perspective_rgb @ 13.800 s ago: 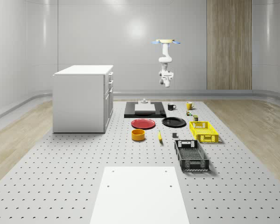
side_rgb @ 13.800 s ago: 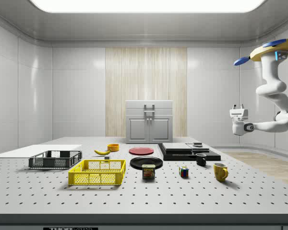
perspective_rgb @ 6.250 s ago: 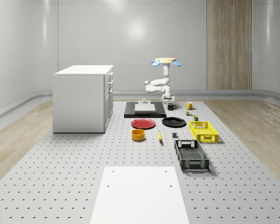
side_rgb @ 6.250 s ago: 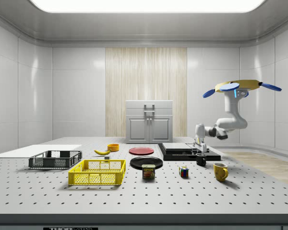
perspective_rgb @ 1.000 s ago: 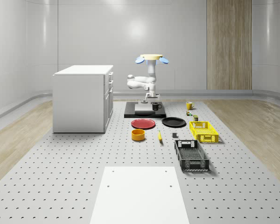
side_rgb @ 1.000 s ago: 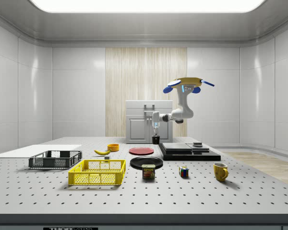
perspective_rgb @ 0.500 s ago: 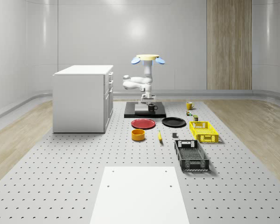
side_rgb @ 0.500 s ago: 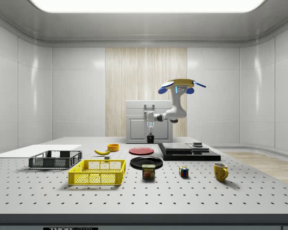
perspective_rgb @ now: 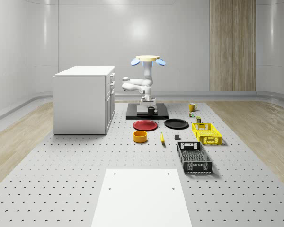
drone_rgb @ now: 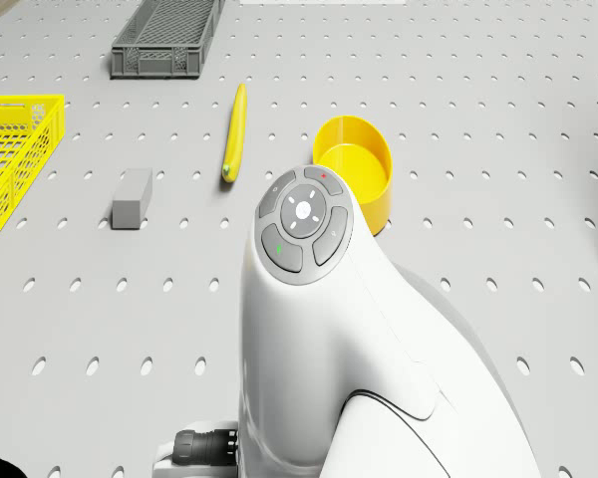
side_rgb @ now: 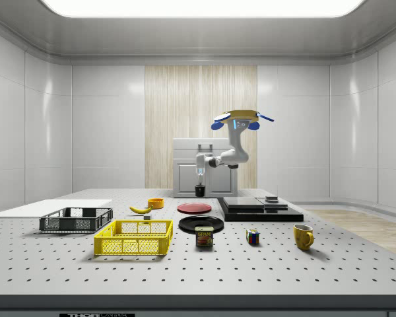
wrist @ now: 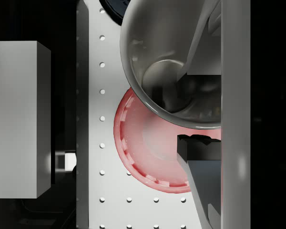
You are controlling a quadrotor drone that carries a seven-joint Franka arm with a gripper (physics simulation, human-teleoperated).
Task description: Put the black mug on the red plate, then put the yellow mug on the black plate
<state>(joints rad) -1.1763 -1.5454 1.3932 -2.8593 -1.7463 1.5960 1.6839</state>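
The drone (side_rgb: 236, 119) hovers over the table (perspective_rgb: 85, 161) by the black slab (side_rgb: 261, 210). The wrist view shows the red plate (wrist: 148, 148) beneath the gripper (wrist: 195, 109), whose fingers clamp the black mug (side_rgb: 199, 191) by its wall, aloft.

The whole-scene view looks from high at the near end down the length of the perforated table (perspective_rgb: 61, 189), well back. The side view sits low at the table's long edge, facing across to the white cabinet (side_rgb: 204, 168). Both take in the red plate (perspective_rgb: 145, 125) and yellow crate (side_rgb: 134, 238). The drone view looks forward and down past the arm (close) onto the yellow bowl (drone_rgb: 357, 174). The wrist view looks straight down, apparently, onto the red plate, very near.
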